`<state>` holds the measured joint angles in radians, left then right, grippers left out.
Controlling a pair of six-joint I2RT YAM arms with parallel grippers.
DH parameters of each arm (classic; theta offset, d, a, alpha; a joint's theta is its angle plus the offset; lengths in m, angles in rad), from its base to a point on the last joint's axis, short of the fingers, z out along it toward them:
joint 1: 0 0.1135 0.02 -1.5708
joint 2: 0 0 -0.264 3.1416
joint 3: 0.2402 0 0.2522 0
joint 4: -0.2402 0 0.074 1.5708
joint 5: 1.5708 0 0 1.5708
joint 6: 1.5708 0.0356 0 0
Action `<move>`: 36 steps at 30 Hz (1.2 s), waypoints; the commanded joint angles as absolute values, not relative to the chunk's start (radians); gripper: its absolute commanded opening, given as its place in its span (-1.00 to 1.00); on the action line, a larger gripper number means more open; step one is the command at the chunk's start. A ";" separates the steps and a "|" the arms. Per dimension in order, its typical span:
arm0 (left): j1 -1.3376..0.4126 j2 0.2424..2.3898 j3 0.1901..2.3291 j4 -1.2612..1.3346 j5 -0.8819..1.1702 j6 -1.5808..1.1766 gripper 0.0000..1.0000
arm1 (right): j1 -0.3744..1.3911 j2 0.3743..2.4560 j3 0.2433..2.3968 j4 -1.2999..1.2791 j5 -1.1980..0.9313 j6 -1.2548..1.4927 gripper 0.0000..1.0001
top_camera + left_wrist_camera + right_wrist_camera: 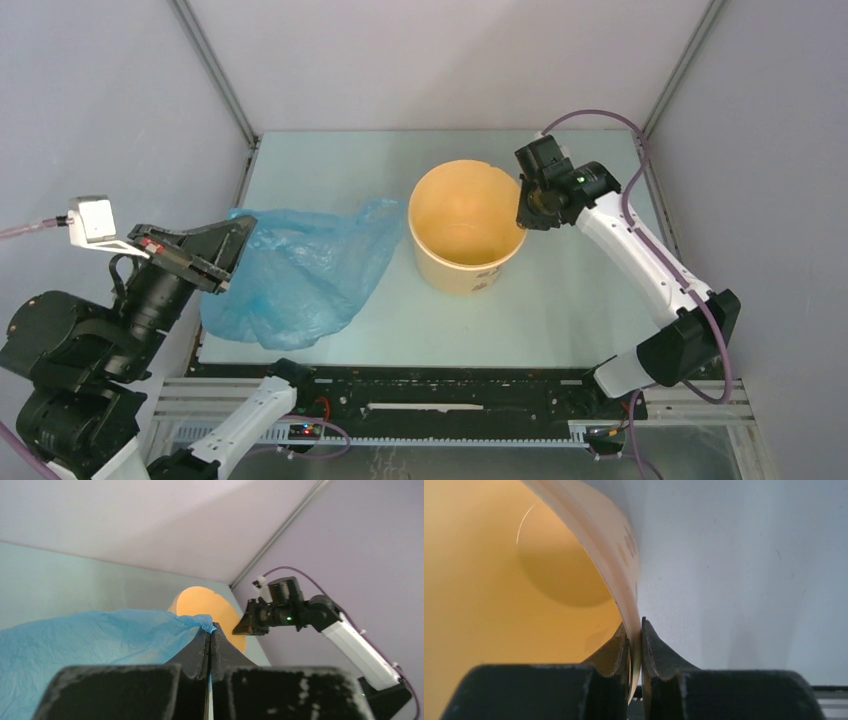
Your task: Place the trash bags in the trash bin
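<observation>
The light-blue trash bag (300, 265) hangs from my left gripper above the table to the left of the trash bin (440, 268); it also shows in the left wrist view (90, 640). My left gripper (238, 245) is shut on the bag's left edge, the film pinched between its fingertips (211, 628). The pale yellow-tan trash bin stands upright near the table's middle and looks empty inside (499, 580). My right gripper (524, 208) is shut on the bin's right rim (634, 625), one finger inside the wall and one outside.
Grey walls with metal corner posts (215, 70) enclose the pale table (580, 300). A black rail (430, 395) with the arm bases runs along the near edge. The right arm (340, 630) shows across the left wrist view.
</observation>
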<state>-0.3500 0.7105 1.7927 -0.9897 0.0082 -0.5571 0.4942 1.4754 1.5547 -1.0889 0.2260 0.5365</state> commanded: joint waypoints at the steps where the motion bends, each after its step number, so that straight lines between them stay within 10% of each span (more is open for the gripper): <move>1: -0.344 0.685 1.777 -0.901 0.067 -0.627 -1.00 | 0.522 1.485 1.600 -1.076 0.247 0.525 -0.65; 13: -0.344 0.649 1.766 -0.823 0.123 -0.692 -1.00 | 0.549 1.488 1.788 -1.241 0.249 0.492 0.57; 36: -0.345 0.578 1.715 -0.783 0.239 -0.707 -0.99 | 0.820 1.579 1.974 -0.965 -0.100 0.983 0.68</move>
<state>-0.3500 0.5766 1.7222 -0.8192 0.1963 -0.6926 0.7715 1.5288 1.9999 -1.0939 -0.0368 0.8478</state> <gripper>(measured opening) 0.005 0.840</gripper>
